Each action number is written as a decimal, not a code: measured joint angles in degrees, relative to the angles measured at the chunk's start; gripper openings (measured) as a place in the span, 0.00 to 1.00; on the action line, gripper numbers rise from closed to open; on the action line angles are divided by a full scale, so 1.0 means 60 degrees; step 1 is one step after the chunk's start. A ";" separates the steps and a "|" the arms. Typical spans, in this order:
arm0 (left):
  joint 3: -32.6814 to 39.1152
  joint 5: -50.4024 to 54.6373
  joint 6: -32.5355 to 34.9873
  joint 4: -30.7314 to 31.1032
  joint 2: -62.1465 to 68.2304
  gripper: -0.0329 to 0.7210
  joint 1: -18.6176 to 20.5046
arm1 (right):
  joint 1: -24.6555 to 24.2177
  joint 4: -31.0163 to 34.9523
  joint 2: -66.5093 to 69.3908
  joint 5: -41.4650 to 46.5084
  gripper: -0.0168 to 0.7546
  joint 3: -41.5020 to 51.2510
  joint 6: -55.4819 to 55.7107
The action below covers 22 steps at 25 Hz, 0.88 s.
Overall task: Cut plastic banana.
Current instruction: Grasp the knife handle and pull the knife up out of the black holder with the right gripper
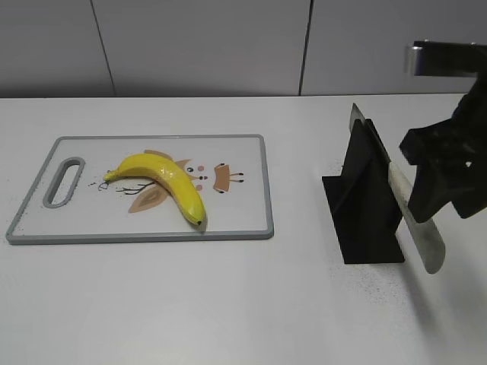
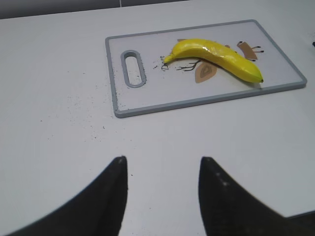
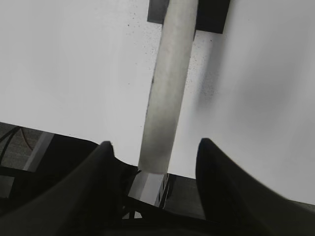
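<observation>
Yellow plastic banana [image 1: 163, 182] lies on its side on the grey-rimmed cutting board [image 1: 251, 144], roughly at the board's centre, curved, with its stem end toward the board's handle slot [image 1: 65, 182] and its dark tip near the front rim. The banana is in one piece, with no cut visible. The board rests flat on the white worktop [image 1: 228, 304], on the left of the exterior view. Printed brown decoration shows on the board under and beside the fruit.

A black knife stand [image 1: 365, 201] sits on the worktop well to the right of the board. The knife [image 1: 415, 217] has a pale handle that slopes down toward the front, its end just past the stand's front edge.

Right hand [image 1: 441, 182]: at the knife beside the stand, well apart from the board. In the right wrist view the handle runs between the two fingers [image 3: 216, 187], which stand apart at either side of it; whether the handle is clamped cannot be told.

Left hand [image 2: 162, 169]: open, fingers spread, holding nothing, above bare worktop in front of the board. It is not seen in the exterior view. Fine dark specks are scattered on the worktop near the board's handle end.
</observation>
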 joint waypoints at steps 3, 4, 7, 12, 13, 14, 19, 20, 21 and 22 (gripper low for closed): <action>0.0000 0.0000 0.0000 0.0000 0.0000 0.66 0.0000 | 0.0021 0.0000 0.0529 -0.0241 0.54 0.0000 0.0149; 0.0000 0.0000 0.0000 0.0000 0.0000 0.66 0.0000 | 0.0021 0.0000 0.0666 -0.0364 0.54 0.0000 0.0181; 0.0000 0.0000 0.0000 0.0000 0.0000 0.66 0.0000 | 0.0021 0.0000 0.1151 -0.0701 0.54 0.0000 0.0229; 0.0000 0.0000 0.0000 0.0000 0.0000 0.66 0.0000 | 0.0032 -0.0027 0.1870 -0.0803 0.54 -0.0007 0.0566; 0.0000 0.0000 0.0000 0.0000 0.0000 0.66 0.0000 | 0.0032 -0.0027 0.2001 -0.0789 0.54 -0.0007 0.0675; 0.0000 0.0000 0.0000 0.0000 0.0000 0.66 0.0000 | 0.0032 -0.0027 0.2079 -0.0757 0.54 -0.0007 0.0778; 0.0000 0.0000 0.0000 0.0000 0.0000 0.66 0.0000 | 0.0032 -0.0037 0.2154 -0.0572 0.32 -0.0007 0.1080; 0.0000 0.0000 0.0000 0.0000 0.0000 0.66 0.0000 | 0.0032 -0.0037 0.2154 -0.0572 0.23 -0.0007 0.1097; 0.0000 0.0000 0.0000 0.0000 0.0000 0.66 0.0000 | 0.0032 -0.0037 0.2154 -0.0572 0.23 -0.0007 0.1131; 0.0000 0.0000 0.0000 0.0000 0.0000 0.66 0.0000 | 0.0032 -0.0037 0.2154 -0.0572 0.23 -0.0007 0.1206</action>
